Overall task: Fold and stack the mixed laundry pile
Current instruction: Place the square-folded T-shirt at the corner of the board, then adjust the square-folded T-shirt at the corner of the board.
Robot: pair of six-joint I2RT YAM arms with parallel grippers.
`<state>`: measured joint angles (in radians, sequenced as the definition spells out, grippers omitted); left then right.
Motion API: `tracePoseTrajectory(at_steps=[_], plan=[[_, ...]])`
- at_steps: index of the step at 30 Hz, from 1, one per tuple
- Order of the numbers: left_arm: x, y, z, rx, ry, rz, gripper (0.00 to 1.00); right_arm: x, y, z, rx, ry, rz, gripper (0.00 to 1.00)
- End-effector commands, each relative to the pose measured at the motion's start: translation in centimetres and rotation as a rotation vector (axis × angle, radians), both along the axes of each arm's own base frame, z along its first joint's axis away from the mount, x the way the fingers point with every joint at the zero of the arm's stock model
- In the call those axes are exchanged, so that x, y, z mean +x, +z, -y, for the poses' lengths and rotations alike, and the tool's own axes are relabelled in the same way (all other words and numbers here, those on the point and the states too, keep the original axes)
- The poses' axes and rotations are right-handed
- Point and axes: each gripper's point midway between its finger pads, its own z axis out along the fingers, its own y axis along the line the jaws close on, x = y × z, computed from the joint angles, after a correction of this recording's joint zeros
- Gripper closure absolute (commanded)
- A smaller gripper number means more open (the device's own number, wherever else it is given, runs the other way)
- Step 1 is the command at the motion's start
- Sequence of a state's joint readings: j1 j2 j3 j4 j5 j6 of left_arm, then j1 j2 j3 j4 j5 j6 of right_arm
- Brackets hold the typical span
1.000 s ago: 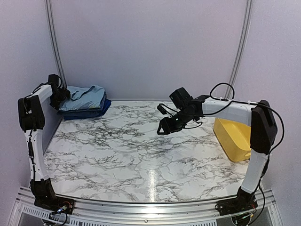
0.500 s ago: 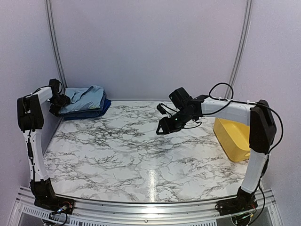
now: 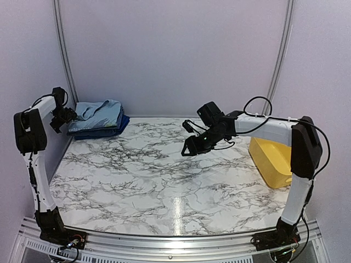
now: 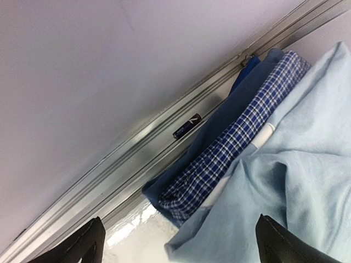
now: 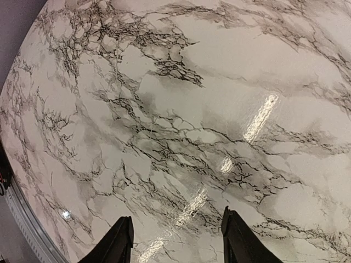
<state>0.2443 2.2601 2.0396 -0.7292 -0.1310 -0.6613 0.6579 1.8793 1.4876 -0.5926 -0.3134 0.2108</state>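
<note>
Your left jaws stand wide and hold nothing, one tip on either side of the near corner of the laundry pile (image 3: 98,121). I can't tell whether they touch the cloth. Your right jaws are about half open and just as empty, hanging over bare marble near the middle of the counter (image 3: 137,181), well apart from any cloth.

Outward from the left jaws, the pile lies at the far left corner of the counter, close against the back-wall rail (image 4: 137,150). It is layered flat. The light-blue T-shirt (image 4: 296,164) is on top, the navy checked shirt (image 4: 230,148) is under it, and the dark-blue piece (image 4: 216,123) is lowest. The top shirt's near edge looks a little rumpled.

The yellow tub (image 3: 271,159) sits at the right edge, beside your right arm (image 3: 263,125). No cloth shows in it from above.

By my reading, folding is done and you are at the last tidy of the stack. Next, lift the left jaws clear, up and away, so no tip snags the T-shirt's loose edge and drags the layers askew. If you want that edge squared, press it lightly first. Your right arm has nothing to fetch.
</note>
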Motion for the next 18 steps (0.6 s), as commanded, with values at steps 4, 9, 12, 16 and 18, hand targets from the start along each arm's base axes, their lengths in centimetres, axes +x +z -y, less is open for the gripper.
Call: tracePoseTrajectory(at_steps=[4,9,12,16,18], plan=[[-4.5,4.3,-1.4,0.058,-0.035,-0.030,0.01,0.2,0.7,0.0,0.039,-0.013,0.012,0.49],[-3.2,9.2,2.9,-0.012,-0.210,0.179,0.02,0.0,0.4,-0.2,0.056,-0.015,0.001,0.49],[-1.5,11.7,5.7,-0.106,-0.290,0.324,0.14,-0.1,0.1,-0.3,0.062,-0.014,-0.007,0.49],[0.0,11.4,7.9,-0.199,-0.311,0.360,0.30,0.1,0.3,-0.5,0.068,-0.015,-0.004,0.49],[0.7,10.7,8.5,-0.221,-0.306,0.362,0.35,0.2,0.3,-0.5,0.068,-0.019,-0.003,0.49]])
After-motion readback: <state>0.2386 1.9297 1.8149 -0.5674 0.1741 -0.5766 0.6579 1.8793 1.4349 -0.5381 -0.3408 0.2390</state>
